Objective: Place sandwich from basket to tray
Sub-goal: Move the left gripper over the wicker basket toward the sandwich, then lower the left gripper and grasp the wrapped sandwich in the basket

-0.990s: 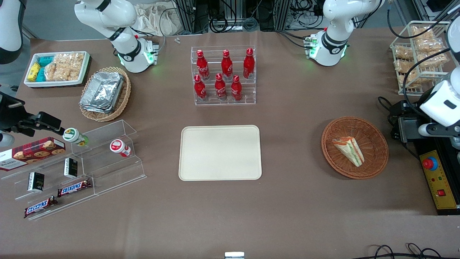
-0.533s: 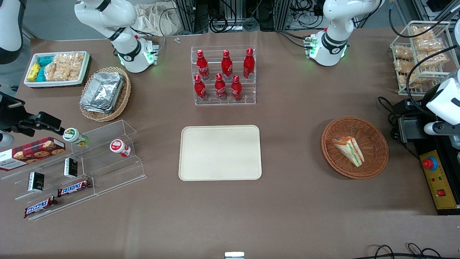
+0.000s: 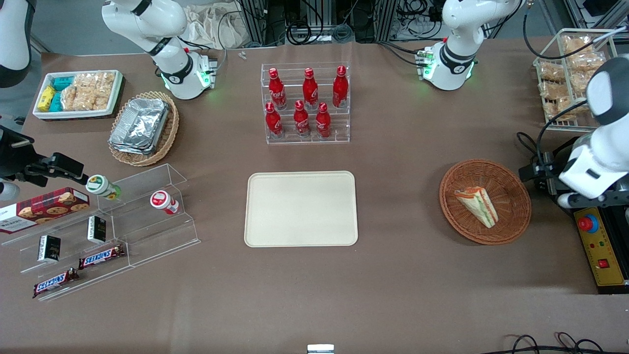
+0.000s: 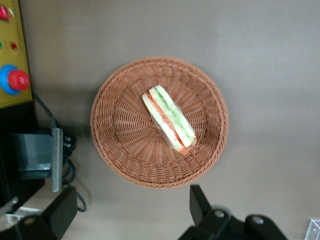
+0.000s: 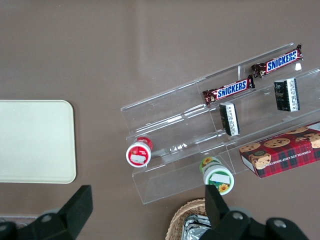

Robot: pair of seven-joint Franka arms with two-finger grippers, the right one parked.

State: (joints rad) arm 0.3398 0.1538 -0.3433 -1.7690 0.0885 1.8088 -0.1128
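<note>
A brown bench (image 3: 393, 275) with a matte, slightly creased covering fills nearly the whole front view, evenly lit from above with soft shadows. Along its edge farthest from the front camera stand aluminium frame posts (image 3: 255, 22) hung with tangled black cables (image 3: 314, 27); grey floor (image 3: 64, 24) shows at that edge's corner toward the parked arm's end.

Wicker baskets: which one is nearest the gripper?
The reddish-brown basket holding the sandwich; the open gripper hovers above it. The paler one holds foil containers.
</note>
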